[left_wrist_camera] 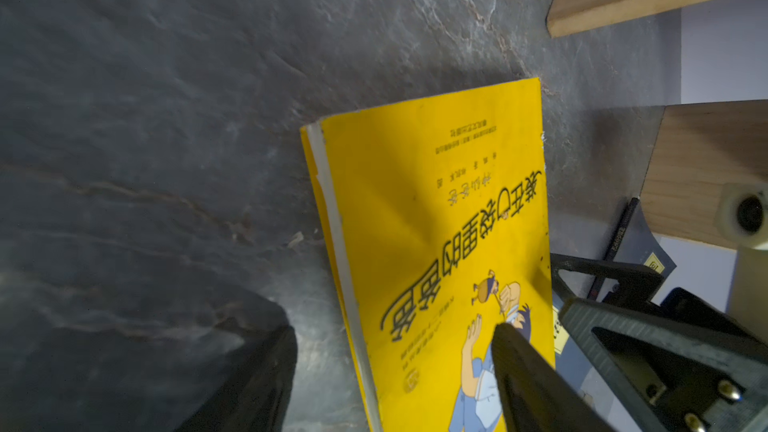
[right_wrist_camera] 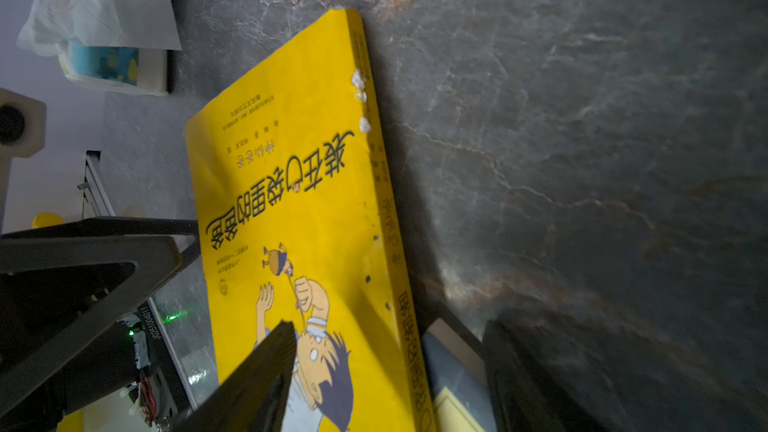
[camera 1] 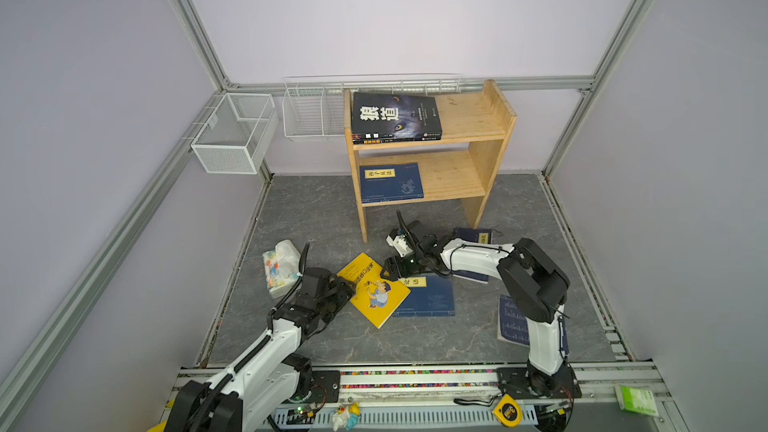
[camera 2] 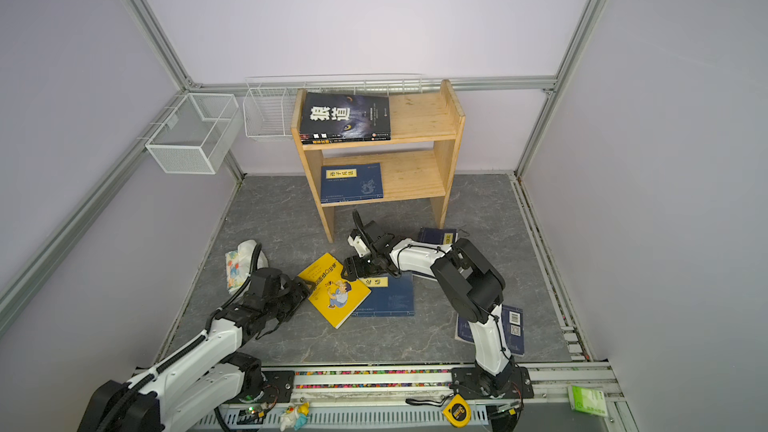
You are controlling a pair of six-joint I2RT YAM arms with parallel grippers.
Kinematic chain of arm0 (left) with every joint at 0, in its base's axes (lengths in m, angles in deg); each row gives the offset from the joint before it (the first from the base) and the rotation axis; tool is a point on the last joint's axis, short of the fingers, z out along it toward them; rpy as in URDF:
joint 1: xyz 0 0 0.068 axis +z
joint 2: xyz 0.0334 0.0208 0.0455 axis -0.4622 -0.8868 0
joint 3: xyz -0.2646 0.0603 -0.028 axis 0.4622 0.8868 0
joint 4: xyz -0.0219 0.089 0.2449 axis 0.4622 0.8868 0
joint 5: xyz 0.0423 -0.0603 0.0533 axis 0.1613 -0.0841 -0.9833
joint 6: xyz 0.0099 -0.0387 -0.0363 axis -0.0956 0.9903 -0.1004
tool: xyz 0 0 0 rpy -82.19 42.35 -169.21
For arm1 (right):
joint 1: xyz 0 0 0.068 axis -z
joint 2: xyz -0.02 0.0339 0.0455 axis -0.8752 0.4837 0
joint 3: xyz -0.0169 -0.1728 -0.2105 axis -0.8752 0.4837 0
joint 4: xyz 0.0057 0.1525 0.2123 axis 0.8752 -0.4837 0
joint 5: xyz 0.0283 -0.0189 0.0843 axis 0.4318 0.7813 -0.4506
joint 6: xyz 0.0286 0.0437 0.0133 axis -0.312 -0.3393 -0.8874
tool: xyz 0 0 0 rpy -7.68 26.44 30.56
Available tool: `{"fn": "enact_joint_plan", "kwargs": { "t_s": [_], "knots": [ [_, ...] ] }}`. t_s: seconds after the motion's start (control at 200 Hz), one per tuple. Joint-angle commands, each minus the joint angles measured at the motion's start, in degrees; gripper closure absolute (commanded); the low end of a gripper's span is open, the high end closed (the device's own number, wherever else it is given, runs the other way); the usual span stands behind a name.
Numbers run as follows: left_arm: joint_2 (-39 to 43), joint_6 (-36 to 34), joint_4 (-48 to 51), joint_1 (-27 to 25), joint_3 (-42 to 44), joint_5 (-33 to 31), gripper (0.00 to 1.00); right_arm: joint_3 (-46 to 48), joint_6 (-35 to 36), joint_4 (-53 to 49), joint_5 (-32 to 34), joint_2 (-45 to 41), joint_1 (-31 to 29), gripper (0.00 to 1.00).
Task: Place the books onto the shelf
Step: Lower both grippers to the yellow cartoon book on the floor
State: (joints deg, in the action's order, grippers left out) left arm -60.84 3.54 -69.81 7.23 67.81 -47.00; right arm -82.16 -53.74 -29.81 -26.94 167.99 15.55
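Note:
A bright yellow cartoon book (camera 1: 376, 290) (camera 2: 334, 292) lies flat on the dark floor, overlapping a navy book (camera 1: 432, 299). My left gripper (camera 1: 347, 284) (left_wrist_camera: 392, 328) is open astride the yellow book's page edge, one finger over the cover, the other over the floor. My right gripper (camera 1: 392, 270) (right_wrist_camera: 388, 326) is open astride its spine. The pine shelf (camera 1: 478, 118) holds a black book (camera 1: 395, 116) on top and a navy book (camera 1: 390, 182) on the lower tier. Two more navy books (camera 1: 476, 236) (camera 1: 511, 322) lie near the right arm.
A tissue pack (camera 1: 280, 268) sits left of the left gripper. White wire baskets (camera 1: 235, 132) (camera 1: 311, 114) hang on the back-left walls. Along the front rail lie a yellow tape measure (camera 1: 508, 411), a small toy (camera 1: 345, 415) and a green packet (camera 1: 636, 401).

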Motion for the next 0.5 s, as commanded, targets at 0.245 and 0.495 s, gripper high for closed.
{"fn": "enact_joint_plan", "kwargs": {
  "t_s": [0.245,0.495],
  "knots": [
    [-11.5,6.4,-17.8,-1.2,2.5,1.0,0.27,-1.0,-2.3,5.4,-13.1,4.3,-0.8,0.33],
    [-16.1,8.3,-23.5,-1.6,2.5,1.4,0.29,0.0,-8.9,14.2,-17.3,3.8,-0.8,0.53]
  ]
}}
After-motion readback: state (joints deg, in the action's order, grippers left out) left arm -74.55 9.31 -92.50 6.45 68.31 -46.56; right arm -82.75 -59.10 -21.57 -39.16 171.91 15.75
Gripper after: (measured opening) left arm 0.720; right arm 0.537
